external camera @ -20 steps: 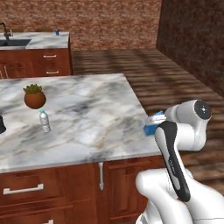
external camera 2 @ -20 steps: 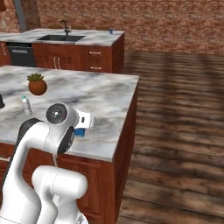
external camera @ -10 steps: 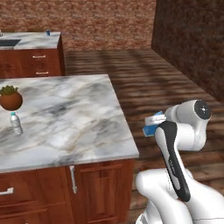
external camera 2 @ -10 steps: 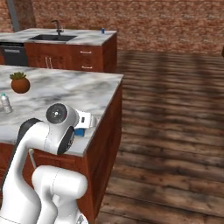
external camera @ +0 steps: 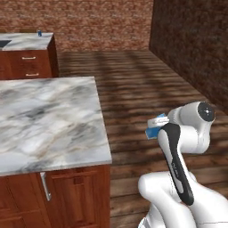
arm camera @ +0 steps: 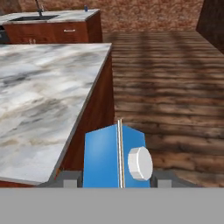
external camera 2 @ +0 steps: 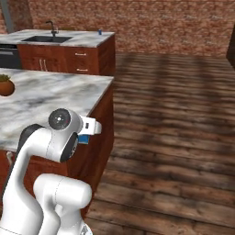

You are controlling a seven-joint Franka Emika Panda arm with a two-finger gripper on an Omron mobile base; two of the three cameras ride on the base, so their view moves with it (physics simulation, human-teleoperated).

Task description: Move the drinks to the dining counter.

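Note:
My gripper is shut on a blue carton with a white round cap, one of the drinks. The carton hangs beside the arm's wrist, over the wood floor just right of the island's corner. In the right base view the carton peeks out under the white hand. The dining counter, marble with a black sink and faucet, stands at the back left. A small blue-and-white can stands at its right end. The same can sits on the dining counter in the left base view.
The marble-topped island on red-brown cabinets is close on my left. A terracotta pot with a green plant stands on the island. Open wood floor runs ahead and right, bounded by brick walls.
The whole scene has slid left as the base drives right. The plant and a clear bottle have left the left base view. The carton stays in the gripper.

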